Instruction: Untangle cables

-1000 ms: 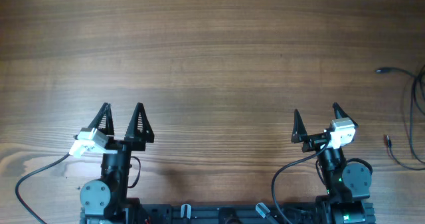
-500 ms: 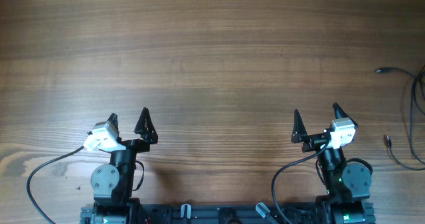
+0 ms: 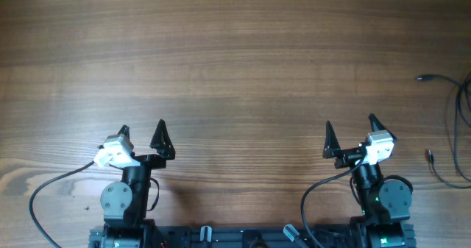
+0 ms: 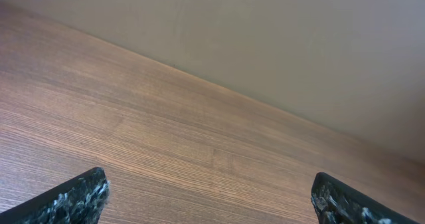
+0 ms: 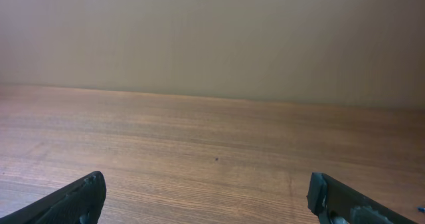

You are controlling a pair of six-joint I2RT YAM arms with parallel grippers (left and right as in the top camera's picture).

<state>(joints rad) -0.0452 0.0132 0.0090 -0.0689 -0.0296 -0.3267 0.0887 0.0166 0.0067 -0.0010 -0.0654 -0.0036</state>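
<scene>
The cables [image 3: 460,104] are thin black cords at the table's far right edge in the overhead view, partly cut off by the frame. One plug tip [image 3: 421,78] points left and another small tip [image 3: 428,157] lies lower down. My left gripper [image 3: 141,132] is open and empty near the front left, far from the cables. My right gripper [image 3: 351,130] is open and empty near the front right, well left of the cables. Both wrist views show only bare wood between the open fingertips [image 4: 80,197] [image 5: 76,197].
The wooden table [image 3: 235,64] fills the overhead view. The arm bases and their thicker black wires [image 3: 44,196] sit along the front edge. A plain wall stands beyond the table's far edge in both wrist views.
My left arm has moved down since a second ago. In the last half second nothing has moved. My right arm is still.
</scene>
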